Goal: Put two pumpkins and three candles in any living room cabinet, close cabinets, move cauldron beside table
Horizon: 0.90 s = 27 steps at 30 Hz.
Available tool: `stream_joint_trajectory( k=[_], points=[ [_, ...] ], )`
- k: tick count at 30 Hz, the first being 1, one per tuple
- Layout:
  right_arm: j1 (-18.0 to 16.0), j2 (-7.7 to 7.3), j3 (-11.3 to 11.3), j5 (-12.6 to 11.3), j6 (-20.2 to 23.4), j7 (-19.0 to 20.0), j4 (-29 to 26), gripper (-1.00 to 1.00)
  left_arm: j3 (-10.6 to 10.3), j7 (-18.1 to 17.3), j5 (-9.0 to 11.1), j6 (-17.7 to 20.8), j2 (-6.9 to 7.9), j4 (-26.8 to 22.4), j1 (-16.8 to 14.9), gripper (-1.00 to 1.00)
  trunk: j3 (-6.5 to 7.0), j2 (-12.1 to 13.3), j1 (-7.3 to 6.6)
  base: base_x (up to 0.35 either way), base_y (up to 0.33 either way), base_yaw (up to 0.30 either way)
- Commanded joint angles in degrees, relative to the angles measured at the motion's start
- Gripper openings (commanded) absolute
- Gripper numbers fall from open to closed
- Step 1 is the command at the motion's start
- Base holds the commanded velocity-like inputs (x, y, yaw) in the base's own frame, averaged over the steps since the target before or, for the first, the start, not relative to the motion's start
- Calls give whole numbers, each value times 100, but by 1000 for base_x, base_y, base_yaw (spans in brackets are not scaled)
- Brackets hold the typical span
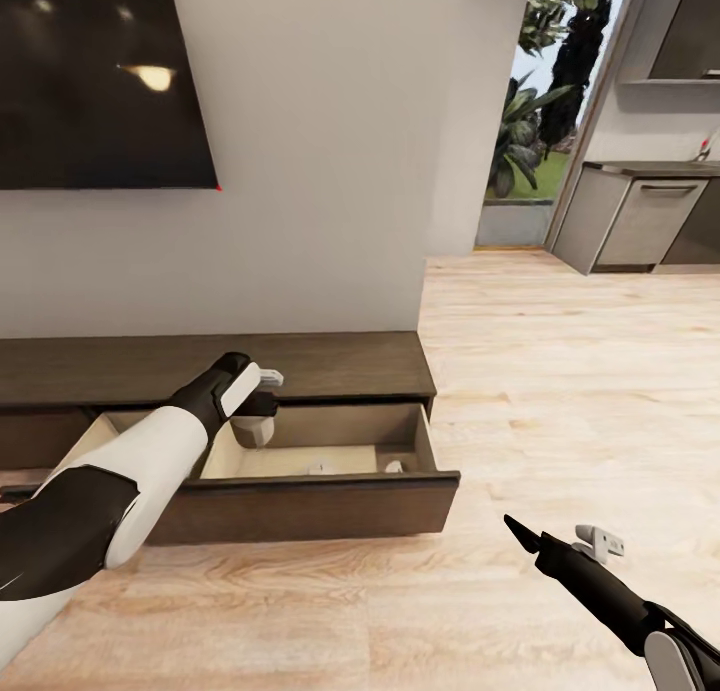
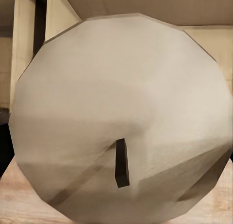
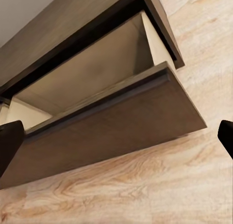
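Left jaws (image 1: 258,411) gripping candle (image 1: 254,429), over drawer (image 1: 300,506)

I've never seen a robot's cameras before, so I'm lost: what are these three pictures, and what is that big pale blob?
These are simulated views from one wheeled robot with two arms. The large picture comes from a camera on its head, looking down over both arms. The other two come from cameras near each gripper.

In the head view, the left gripper reaches over an open drawer of a long, low, dark wood cabinet standing against the wall. It holds a stubby beige candle. That candle is your pale blob: the left wrist camera sees it very close, with its dark wick pointing at the lens.

The right gripper hangs open above the wood floor, holding nothing. Its camera looks at the same drawer from the side.
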Motion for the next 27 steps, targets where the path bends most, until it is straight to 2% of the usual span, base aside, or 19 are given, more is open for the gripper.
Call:
stream_joint_trajectory(
  k=[1, 27],
  points=[
    [-4, 1, -11, -32, 45, 11, -5, 100, -30, 47, 48, 16, 3, -7, -3, -100, -5, -2, 1, 127, 96, 0],
    [-4, -16, -38, -45, 37, 35, -5, 100, -36, 56, 47, 16, 0, -7, 5, -100, -5, -2, 1, 104, -27, 0]
  ],
)
